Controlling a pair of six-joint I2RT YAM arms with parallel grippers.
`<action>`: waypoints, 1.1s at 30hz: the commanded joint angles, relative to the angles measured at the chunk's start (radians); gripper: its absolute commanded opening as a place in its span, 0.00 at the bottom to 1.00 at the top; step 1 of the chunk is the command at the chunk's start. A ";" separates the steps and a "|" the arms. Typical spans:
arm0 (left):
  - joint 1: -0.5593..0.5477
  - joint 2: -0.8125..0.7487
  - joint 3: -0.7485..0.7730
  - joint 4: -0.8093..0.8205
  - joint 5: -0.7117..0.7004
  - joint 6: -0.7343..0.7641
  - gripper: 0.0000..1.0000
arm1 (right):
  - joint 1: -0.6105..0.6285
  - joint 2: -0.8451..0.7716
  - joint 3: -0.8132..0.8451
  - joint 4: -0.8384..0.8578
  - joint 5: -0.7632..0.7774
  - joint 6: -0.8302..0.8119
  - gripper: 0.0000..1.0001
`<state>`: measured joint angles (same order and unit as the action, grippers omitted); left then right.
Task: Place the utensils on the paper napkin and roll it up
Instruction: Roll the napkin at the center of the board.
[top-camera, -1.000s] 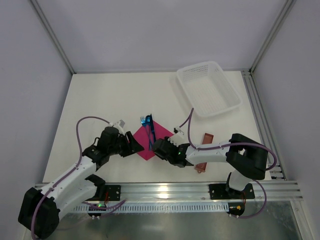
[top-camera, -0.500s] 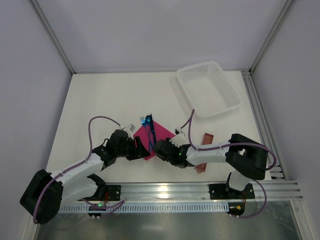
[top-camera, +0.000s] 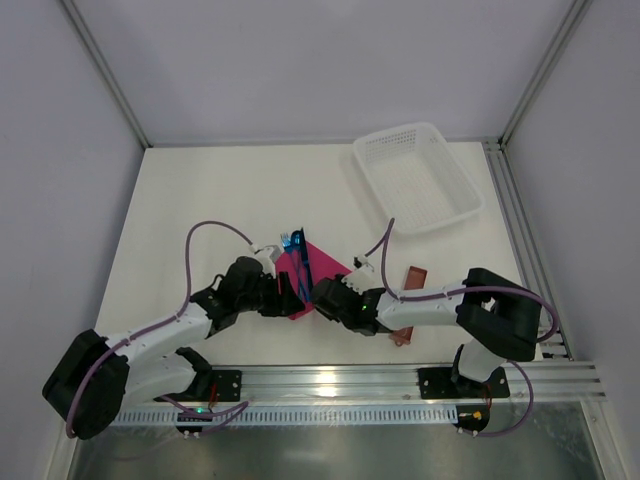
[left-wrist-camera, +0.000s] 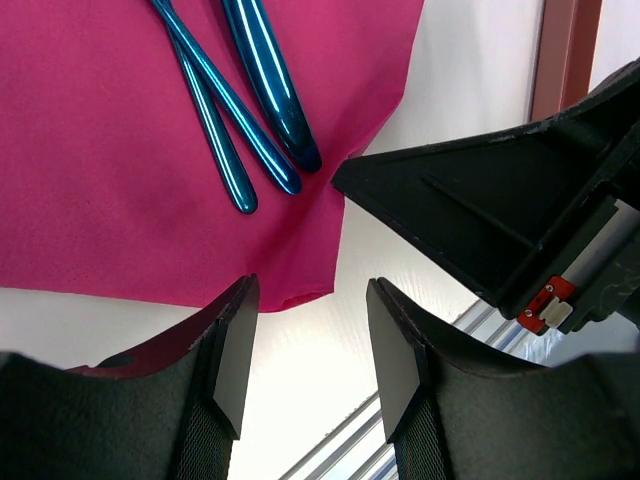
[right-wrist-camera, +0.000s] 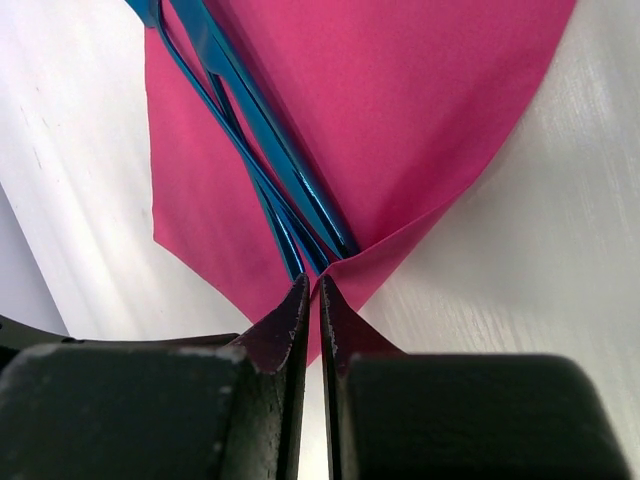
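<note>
Left arm (top-camera: 160, 335): over the last second it swung in from the 8 o'clock side, and its tip is now right at the napkin instead of standing off from it.
Right arm (top-camera: 430, 300): hardly moved; it lies low along the near edge, reaching toward 9 o'clock.
What that means: both arms now meet at the napkin's 6 o'clock corner. Placing looks done, and I judge the rolling is just starting, with the left side coming in to help.
Tabletop (top-camera: 200, 200): the napkin sits a little toward 6 o'clock of its middle.
Napkin (top-camera: 325, 265): flat on the tabletop except the 6 o'clock corner, which is lifted slightly beside the handle ends.
Left gripper (left-wrist-camera: 310, 350): about halfway apart, holding nothing; the napkin's near corner lies just ahead of the gap, not touched as far as I can tell.
Right gripper (right-wrist-camera: 310, 300): jaws almost together, pinching the raised corner of the napkin.
Utensils (right-wrist-camera: 270, 170): on the napkin, bunched, running 12 to 6 o'clock, heads past its 11 o'clock edge.
</note>
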<state>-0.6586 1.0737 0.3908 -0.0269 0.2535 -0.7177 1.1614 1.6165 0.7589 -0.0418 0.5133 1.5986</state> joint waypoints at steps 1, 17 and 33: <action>-0.015 -0.003 0.017 0.062 -0.026 0.072 0.52 | -0.011 -0.033 0.003 0.033 0.030 -0.009 0.09; -0.038 0.118 0.022 0.143 -0.030 0.107 0.53 | -0.032 -0.026 0.005 0.036 0.002 -0.022 0.10; -0.044 0.198 0.115 0.117 -0.005 0.142 0.00 | -0.100 -0.152 -0.064 0.137 -0.127 -0.501 0.22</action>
<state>-0.6975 1.2335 0.4603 0.0566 0.2363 -0.6010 1.1019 1.5089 0.7002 -0.0154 0.4709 1.3838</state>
